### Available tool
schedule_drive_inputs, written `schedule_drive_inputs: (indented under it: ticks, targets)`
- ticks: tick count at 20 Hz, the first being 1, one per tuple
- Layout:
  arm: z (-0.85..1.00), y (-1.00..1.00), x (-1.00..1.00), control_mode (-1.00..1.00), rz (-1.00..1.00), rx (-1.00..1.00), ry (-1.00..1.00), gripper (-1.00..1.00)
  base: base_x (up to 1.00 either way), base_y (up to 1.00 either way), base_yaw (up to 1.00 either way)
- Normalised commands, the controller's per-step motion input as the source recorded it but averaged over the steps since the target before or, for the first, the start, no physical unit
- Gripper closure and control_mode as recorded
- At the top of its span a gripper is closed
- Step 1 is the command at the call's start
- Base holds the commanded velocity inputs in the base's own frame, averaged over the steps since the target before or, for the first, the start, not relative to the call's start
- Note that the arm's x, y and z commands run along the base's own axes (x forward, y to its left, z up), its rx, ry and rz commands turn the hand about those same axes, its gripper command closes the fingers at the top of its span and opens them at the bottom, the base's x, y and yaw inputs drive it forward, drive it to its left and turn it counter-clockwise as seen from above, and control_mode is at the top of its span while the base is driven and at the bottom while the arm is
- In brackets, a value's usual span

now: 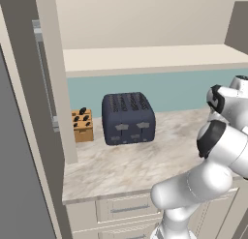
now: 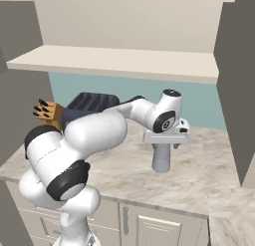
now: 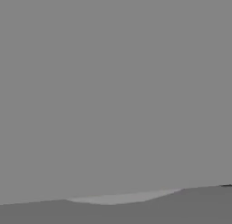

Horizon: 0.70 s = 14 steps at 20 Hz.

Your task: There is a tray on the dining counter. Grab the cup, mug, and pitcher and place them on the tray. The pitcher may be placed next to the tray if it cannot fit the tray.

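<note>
Pitcher [image 2: 162, 159] stands upright on the small marble counter [image 2: 199, 180], right of the toaster, translucent grey body visible below the hand. Gripper [image 2: 164, 144] sits directly on top of it, hand pointing straight down, the white hand body covering the pitcher's upper part so the lid is hidden. Jaws are spread at full width; fingertips are not clearly visible in the right base view, so whether they touch the pitcher walls cannot be told. Pitcher base rests on the counter, not lifted.

Hand view is almost all flat blurry grey, likely the pitcher's surface very close to the lens, with a thin pale sliver [image 3: 113, 198] low in the frame; nothing sharper can be made out.

Left base view: dark navy four-slot toaster [image 1: 128, 118] on the marble top near the teal back wall, wooden knife block [image 1: 83, 125] just beside it to the left, against a tall beige cabinet side. Arm elbow and joints fill the right edge. Drawers [image 1: 127, 208] below the counter edge. A beige shelf [image 2: 124, 61] runs above the counter.
</note>
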Motion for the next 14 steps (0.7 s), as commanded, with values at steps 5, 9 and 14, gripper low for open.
schedule_drive_inputs:
  ticks: [5, 9, 14]
  targets:
    - [-0.15, 0.00, 0.00, -1.00, 0.02, 0.00, 0.00, -1.00, 0.00, 0.00, 0.00]
    - [-0.22, 0.00, 0.00, -1.00, 0.04, 0.00, 0.00, 1.00, 0.00, 0.00, 0.00]
    - [-0.07, 0.00, 0.00, -1.00, 0.03, 0.00, 0.00, 1.00, 0.00, 0.00, 0.00]
